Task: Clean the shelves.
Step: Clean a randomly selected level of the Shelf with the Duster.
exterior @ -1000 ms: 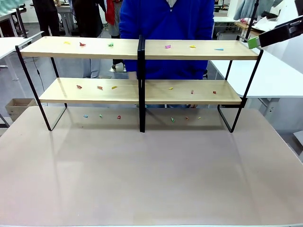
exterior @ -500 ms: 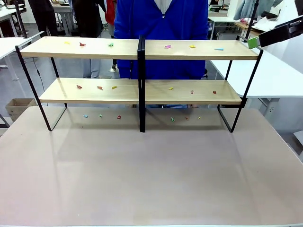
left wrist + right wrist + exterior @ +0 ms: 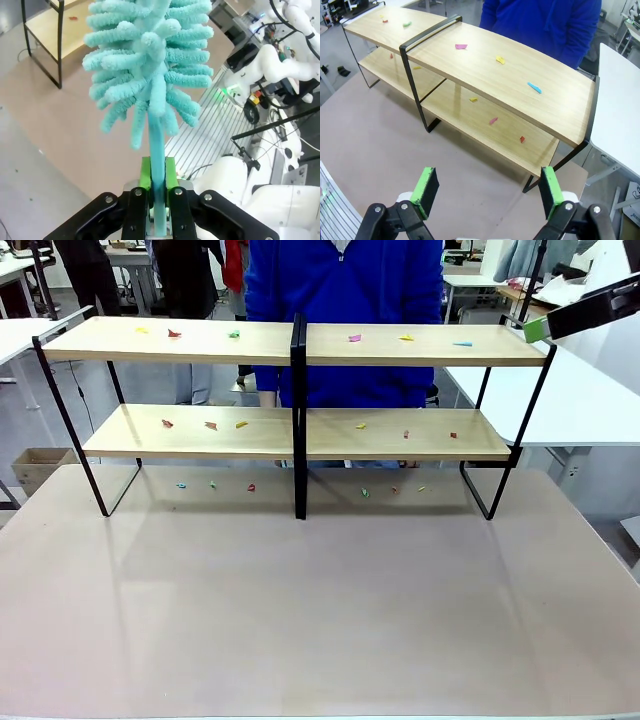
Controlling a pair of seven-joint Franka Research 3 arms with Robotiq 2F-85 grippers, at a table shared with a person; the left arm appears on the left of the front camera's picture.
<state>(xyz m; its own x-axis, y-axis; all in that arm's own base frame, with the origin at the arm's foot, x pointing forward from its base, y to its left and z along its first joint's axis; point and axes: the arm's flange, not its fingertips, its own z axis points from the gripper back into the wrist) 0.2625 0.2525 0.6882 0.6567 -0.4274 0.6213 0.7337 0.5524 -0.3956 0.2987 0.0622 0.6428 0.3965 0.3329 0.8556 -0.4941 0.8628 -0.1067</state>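
Note:
The shelves (image 3: 300, 345) stand across the far half of the table, two light-wood boards in a black frame with a centre post. Small coloured paper scraps (image 3: 355, 338) lie on both boards and on the table beneath. My right gripper (image 3: 537, 330) hovers by the top board's right end. In the right wrist view this gripper (image 3: 489, 192) is open, above and in front of the shelves (image 3: 510, 75), nothing between its green pads (image 3: 427, 187). My left gripper (image 3: 157, 192) is shut on the handle of a fluffy teal duster (image 3: 145, 65), away from the shelves' corner (image 3: 45, 30).
A person in a blue top (image 3: 345, 280) stands close behind the shelves. The brown table (image 3: 320, 610) stretches bare in front of the rack. White tables (image 3: 590, 400) flank the right and far left. A cardboard box (image 3: 35, 468) sits on the floor at left.
The person behind the shelves has shifted slightly. My left arm has moved a little; my right arm has not.

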